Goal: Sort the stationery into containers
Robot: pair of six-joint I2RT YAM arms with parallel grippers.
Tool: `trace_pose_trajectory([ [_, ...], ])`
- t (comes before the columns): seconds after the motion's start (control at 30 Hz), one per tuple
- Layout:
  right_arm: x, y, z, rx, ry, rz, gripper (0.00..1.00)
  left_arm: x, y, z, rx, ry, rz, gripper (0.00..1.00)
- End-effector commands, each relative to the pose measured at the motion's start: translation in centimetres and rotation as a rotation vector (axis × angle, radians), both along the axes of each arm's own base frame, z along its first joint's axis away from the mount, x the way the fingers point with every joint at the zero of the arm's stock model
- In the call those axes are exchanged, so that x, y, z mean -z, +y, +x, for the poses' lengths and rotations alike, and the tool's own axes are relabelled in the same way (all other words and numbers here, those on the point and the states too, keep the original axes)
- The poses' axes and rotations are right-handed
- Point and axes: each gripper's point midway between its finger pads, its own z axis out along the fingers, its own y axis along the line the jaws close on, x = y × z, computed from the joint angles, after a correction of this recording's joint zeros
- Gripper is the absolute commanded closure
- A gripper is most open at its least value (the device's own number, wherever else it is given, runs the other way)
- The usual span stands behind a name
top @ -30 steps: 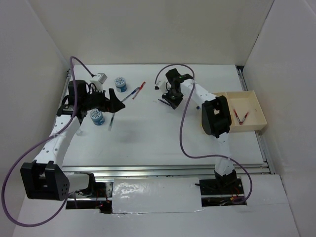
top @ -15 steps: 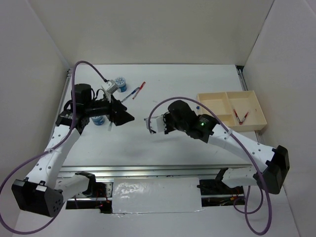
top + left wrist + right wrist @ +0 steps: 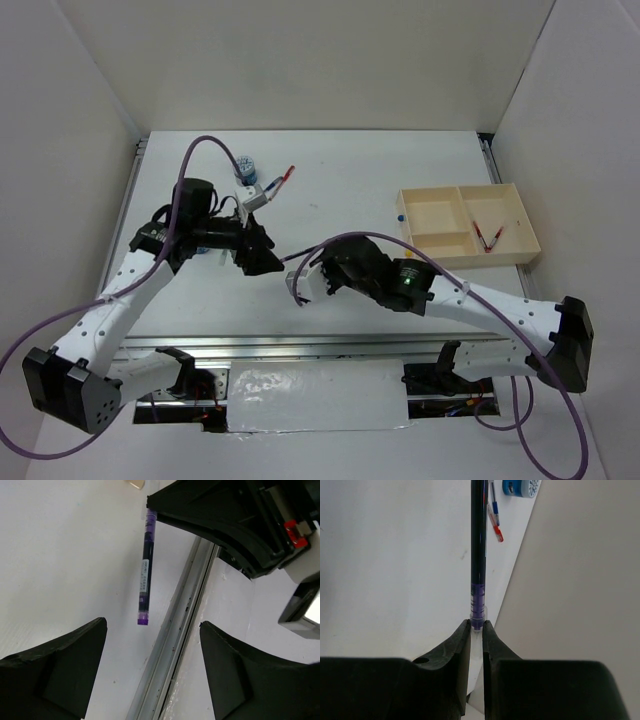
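Note:
My right gripper (image 3: 476, 625) is shut on the end of a dark purple pen (image 3: 479, 555) and holds it off the table near the middle (image 3: 310, 262). The pen's free end points at my left gripper (image 3: 262, 256), which is open and empty (image 3: 152, 624); the pen (image 3: 145, 580) hangs just beyond its fingertips. A red pen and a blue pen (image 3: 272, 185) lie at the far left beside a blue-and-white tub (image 3: 246, 166). The beige tray (image 3: 430, 208) sits at the right with two red pens (image 3: 487, 236) in one compartment. The other tub is hidden behind the left arm.
A metal rail (image 3: 175, 645) runs along the table's near edge below the left gripper. White walls close in the table on the left, back and right. A small blue cap (image 3: 398, 215) lies just left of the tray.
My right arm has swung from the far middle toward the near centre, carrying the purple pen. My left arm has moved right, toward the pen's free end.

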Motion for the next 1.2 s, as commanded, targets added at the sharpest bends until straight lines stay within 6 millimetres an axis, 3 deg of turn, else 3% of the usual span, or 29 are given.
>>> trace_pose_trajectory([
  [0.0,-3.2,0.8,-0.2,-0.013,-0.080,0.081,1.00,0.7,0.0,0.7,-0.012,-0.032,0.028,0.13],
  [0.2,-3.4,1.5,-0.9,-0.041,-0.094,0.079,1.00,1.4,-0.6,0.9,-0.002,-0.036,0.079,0.19],
  [0.3,-3.6,1.6,-1.0,-0.047,-0.107,0.079,1.00,2.9,-0.7,1.0,-0.006,0.007,0.129,0.23],
  [0.4,-3.6,1.8,-1.4,-0.067,-0.119,0.072,1.00,3.8,-0.8,1.3,-0.008,0.025,0.154,0.33],
  [0.5,-3.7,1.8,-1.5,-0.072,-0.136,0.066,1.00,3.9,-1.1,1.1,0.004,0.025,0.155,0.49],
  [0.57,-3.8,1.7,-1.5,-0.076,-0.150,0.061,1.00,3.7,-1.3,0.9,0.019,0.020,0.150,0.67],
  [0.6,-3.7,1.7,-1.5,-0.074,-0.154,0.062,1.00,3.7,-1.3,0.8,0.025,0.022,0.149,0.80],
  [0.67,-4.0,1.8,-1.4,-0.073,-0.174,0.077,0.97,3.6,-1.5,0.6,0.036,0.018,0.143,0.96],
  [0.73,-4.4,1.9,-1.2,-0.064,-0.186,0.091,0.89,3.3,-1.7,0.2,0.048,0.010,0.131,1.00],
  [0.77,-4.5,1.8,-1.0,-0.046,-0.195,0.097,0.68,3.1,-1.7,0.0,0.049,0.007,0.122,1.00],
  [0.8,-5.0,1.8,-0.7,-0.027,-0.209,0.118,0.55,2.8,-1.7,0.0,0.048,-0.003,0.113,1.00],
  [0.87,-6.3,1.1,0.1,0.043,-0.213,0.149,0.33,2.3,-1.6,0.1,0.015,0.000,0.099,1.00],
  [0.9,-5.8,0.4,0.2,0.065,-0.188,0.116,0.26,1.9,-1.5,0.5,-0.003,-0.008,0.088,1.00],
  [1.03,-7.8,-2.6,0.3,0.169,-0.129,0.173,0.21,-1.5,-0.1,2.0,-0.116,-0.050,-0.011,1.00],
  [1.13,-10.0,-5.1,0.3,0.251,-0.044,0.329,0.19,-4.6,0.9,3.6,-0.216,-0.133,-0.088,1.00],
  [1.17,-11.8,-5.5,0.2,0.268,-0.012,0.414,0.19,-5.3,1.0,4.0,-0.241,-0.141,-0.116,1.00],
])
